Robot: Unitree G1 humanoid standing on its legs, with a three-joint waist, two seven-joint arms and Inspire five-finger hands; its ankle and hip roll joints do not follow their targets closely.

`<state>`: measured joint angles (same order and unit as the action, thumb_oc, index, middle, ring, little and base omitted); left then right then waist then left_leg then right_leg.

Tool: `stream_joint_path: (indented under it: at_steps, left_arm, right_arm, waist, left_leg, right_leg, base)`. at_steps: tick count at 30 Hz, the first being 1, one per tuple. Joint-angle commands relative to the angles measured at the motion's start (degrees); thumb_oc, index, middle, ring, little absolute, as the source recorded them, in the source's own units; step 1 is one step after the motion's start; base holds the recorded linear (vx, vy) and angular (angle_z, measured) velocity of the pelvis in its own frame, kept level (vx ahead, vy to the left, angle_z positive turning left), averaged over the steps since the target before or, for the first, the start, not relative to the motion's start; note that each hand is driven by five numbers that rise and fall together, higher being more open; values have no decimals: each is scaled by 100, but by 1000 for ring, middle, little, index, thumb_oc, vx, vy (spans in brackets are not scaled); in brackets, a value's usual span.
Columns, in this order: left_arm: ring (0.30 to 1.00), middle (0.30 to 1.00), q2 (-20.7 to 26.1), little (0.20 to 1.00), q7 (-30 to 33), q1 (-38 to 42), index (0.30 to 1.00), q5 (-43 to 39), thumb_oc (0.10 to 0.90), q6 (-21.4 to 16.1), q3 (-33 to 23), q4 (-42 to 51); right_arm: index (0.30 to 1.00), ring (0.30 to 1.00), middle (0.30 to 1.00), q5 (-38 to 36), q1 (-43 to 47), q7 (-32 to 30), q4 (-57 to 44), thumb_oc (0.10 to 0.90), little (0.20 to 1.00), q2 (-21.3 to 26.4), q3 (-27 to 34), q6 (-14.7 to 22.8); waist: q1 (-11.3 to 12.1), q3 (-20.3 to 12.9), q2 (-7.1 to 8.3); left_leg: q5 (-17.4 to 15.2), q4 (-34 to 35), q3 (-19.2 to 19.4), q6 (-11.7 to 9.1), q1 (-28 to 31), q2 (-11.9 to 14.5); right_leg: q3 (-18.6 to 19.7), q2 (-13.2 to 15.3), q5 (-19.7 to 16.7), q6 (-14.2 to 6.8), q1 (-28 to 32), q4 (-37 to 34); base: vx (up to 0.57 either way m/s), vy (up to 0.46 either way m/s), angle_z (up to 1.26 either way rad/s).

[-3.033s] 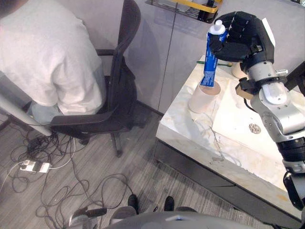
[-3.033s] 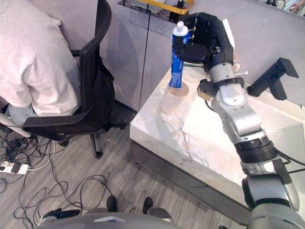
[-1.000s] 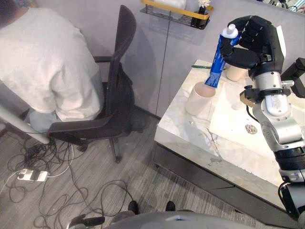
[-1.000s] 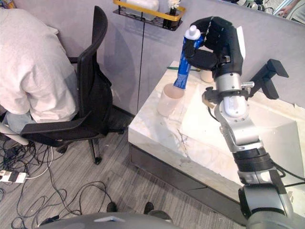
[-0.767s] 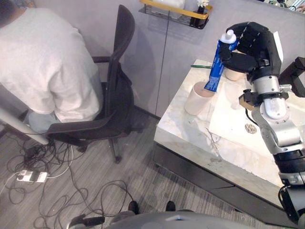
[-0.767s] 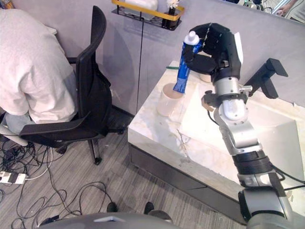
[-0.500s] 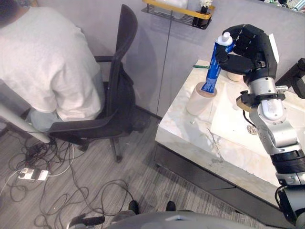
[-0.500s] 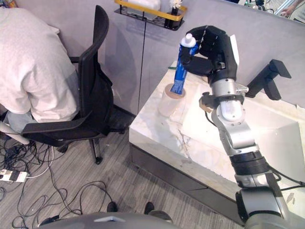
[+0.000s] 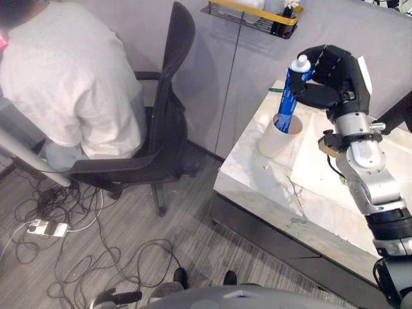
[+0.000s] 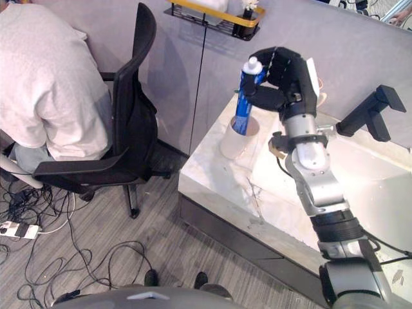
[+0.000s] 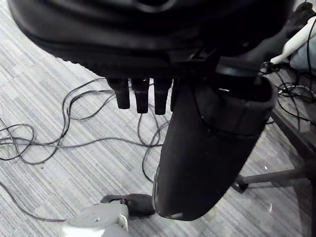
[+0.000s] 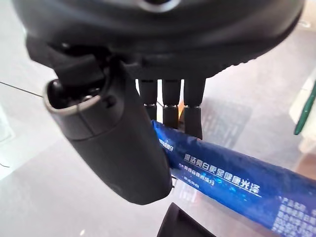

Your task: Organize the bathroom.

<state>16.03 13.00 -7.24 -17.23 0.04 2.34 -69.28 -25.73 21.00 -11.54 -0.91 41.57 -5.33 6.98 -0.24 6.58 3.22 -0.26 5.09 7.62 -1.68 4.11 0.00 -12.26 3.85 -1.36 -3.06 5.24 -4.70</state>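
Our right hand (image 9: 335, 77) is up over the far left part of the counter (image 9: 257, 170). Its fingers and thumb are curled round the top of the blue toothpaste tube (image 9: 287, 100), just under the white cap. In the right wrist view we see the thumb on one side of the tube and the fingers (image 12: 170, 106) on the other, so the hold looks firm.

From our hand the tube hangs down and a little to the left. Its long side is almost straight up and down, only a bit tilted. Its flat bottom end is inside the pale cup (image 9: 278, 136), which stands upright on the counter below our hand. So the cup is right under the tube, and we think the next move is just to lower it a little more and let go.

Our left hand (image 11: 207, 148) hangs low over the floor, far from the cup, with its fingers loose and holding nothing.
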Motion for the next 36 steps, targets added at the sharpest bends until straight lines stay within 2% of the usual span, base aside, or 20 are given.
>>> stream_joint_path:
  at_steps: [1, 6, 7, 8, 15, 31, 36]
  left_arm:
    - [900, 900, 268, 900, 118, 95, 900, 338, 800, -105, 204, -427]
    - [900, 900, 240, 900, 145, 78, 900, 297, 800, -129, 218, -403]
    - [900, 900, 241, 900, 145, 84, 900, 298, 800, -135, 220, -409]
    - [900, 900, 233, 900, 150, 100, 900, 304, 800, -120, 232, -405]
    - [900, 900, 198, 900, 186, 107, 900, 281, 800, -83, 238, -351]
    - [900, 900, 174, 900, 320, 175, 900, 192, 800, 72, 273, -109]
    - [900, 900, 152, 900, 369, 183, 900, 126, 800, 76, 298, -64]
  right_arm:
    - [300, 300, 300, -42, 541, -15, -737, 400, 300, -80, 611, 789]
    - [300, 300, 300, -48, 267, 148, -918, 400, 300, -261, 602, 784]
    - [575, 575, 575, -36, 222, 151, -953, 584, 575, -280, 593, 775]
    - [900, 900, 900, -29, 171, 155, -969, 800, 900, -315, 583, 769]
    - [900, 900, 900, -84, -53, 73, -1026, 800, 900, -424, 632, 686]
    - [900, 900, 900, -1110, -755, 111, -1201, 800, 900, -792, 662, 8]
    - [900, 900, 900, -1376, -953, 100, -1329, 800, 900, -928, 658, 100]
  waist:
    - [142, -319, -40]
    - [87, -282, -76]
    - [83, -281, -80]
    - [77, -277, -84]
    - [45, -274, -93]
    - [-95, -268, -103]
    - [-142, -265, -101]
  left_leg:
    - [-287, -50, 43, 217, 146, -177]
    - [-310, -61, 98, 245, 151, -182]
    - [-313, -61, 106, 250, 148, -182]
    - [-316, -60, 113, 257, 145, -182]
    - [-327, -46, 152, 266, 156, -178]
    - [-317, -27, 226, 282, 158, -153]
    - [-307, -9, 247, 282, 156, -142]
  right_leg:
    - [-49, 2, 469, -467, -299, 792]
    - [-6, 14, 476, -485, -342, 838]
    - [-3, 19, 480, -491, -355, 850]
    - [-1, 24, 482, -496, -365, 858]
    - [-3, 36, 478, -516, -375, 861]
    - [87, 15, 479, -518, -438, 904]
    - [115, 0, 470, -517, -439, 882]
  base:
    - [0, 0, 0]
    - [0, 0, 0]
    - [0, 0, 0]
    - [0, 0, 0]
    - [-5, 2, 0]
    - [-39, 5, -3]
    - [-50, 9, -1]
